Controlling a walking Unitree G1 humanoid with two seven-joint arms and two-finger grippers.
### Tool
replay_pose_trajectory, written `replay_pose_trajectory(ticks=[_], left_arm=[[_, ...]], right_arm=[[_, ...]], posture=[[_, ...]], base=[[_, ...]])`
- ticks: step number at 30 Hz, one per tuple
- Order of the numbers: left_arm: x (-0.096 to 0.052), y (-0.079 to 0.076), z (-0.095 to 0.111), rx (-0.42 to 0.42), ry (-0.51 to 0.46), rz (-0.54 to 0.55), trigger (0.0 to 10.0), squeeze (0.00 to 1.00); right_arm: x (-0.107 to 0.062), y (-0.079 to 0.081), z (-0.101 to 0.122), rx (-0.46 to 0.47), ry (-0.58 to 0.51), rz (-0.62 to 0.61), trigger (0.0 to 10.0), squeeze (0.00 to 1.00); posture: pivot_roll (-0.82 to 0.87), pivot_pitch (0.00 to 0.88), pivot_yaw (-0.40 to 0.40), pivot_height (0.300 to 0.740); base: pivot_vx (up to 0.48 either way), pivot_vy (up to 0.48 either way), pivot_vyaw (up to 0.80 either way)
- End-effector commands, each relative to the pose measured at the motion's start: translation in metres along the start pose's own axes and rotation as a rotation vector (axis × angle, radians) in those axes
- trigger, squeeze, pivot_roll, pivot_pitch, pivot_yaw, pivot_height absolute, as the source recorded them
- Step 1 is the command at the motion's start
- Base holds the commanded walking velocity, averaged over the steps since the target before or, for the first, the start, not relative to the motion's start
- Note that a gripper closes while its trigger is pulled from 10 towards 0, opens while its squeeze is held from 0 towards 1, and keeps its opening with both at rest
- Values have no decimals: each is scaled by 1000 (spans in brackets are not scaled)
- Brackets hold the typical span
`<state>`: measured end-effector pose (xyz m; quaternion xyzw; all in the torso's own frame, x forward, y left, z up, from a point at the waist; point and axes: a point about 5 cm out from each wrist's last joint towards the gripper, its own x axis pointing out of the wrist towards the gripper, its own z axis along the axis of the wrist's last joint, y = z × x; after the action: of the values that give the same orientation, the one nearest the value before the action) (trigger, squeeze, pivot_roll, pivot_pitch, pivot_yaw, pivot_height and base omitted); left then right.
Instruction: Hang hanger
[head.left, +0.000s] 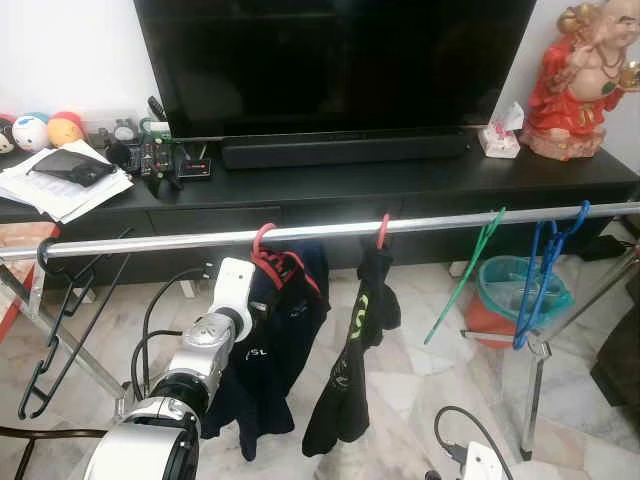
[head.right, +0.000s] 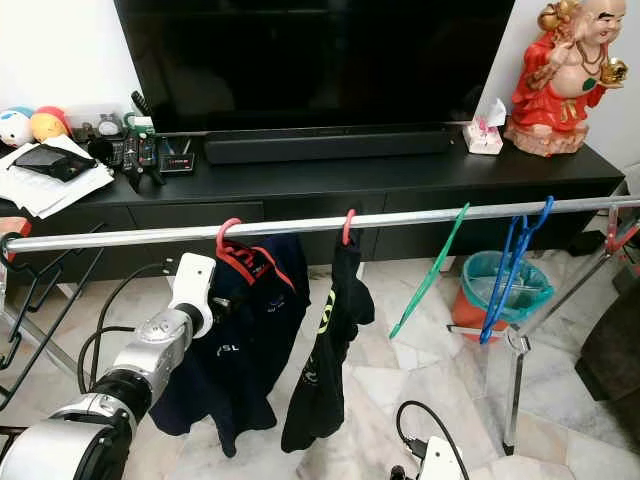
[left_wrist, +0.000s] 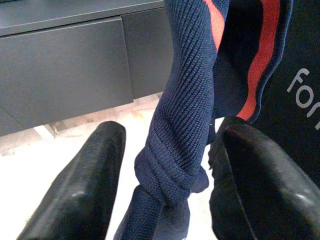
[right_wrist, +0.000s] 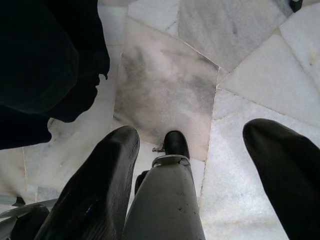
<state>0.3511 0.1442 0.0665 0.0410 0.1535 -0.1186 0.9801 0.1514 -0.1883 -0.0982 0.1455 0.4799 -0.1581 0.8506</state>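
My left end effector (left_wrist: 170, 185) is open, fingers either side of the jersey (head.left: 275, 340), whose red hanger (head.left: 262, 243) sits hooked on the rail (head.left: 330, 231). Pulling back could snag cloth and unhook it. The left wrist view shows a knotted sleeve. My right end effector (right_wrist: 200, 170) hangs open over floor.

Parted fingers (left_wrist: 85, 185) flank navy garment (left_wrist: 187, 115).
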Motion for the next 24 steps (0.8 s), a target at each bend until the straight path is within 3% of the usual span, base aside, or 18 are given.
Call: replay_pose_trajectory(ticks=[1, 24], left_arm=[[1, 1, 4, -12, -6, 1, 0, 0], [0, 0, 1, -23, -5, -5, 0, 0]], right_arm=[[0, -1, 0, 10, -2, -3, 10000, 0], [0, -2, -2, 4, 4, -3, 10000, 0]], posture=[[183, 0, -32, 736], [188, 23, -34, 736]], base=[[0, 0, 0], [0, 0, 0]])
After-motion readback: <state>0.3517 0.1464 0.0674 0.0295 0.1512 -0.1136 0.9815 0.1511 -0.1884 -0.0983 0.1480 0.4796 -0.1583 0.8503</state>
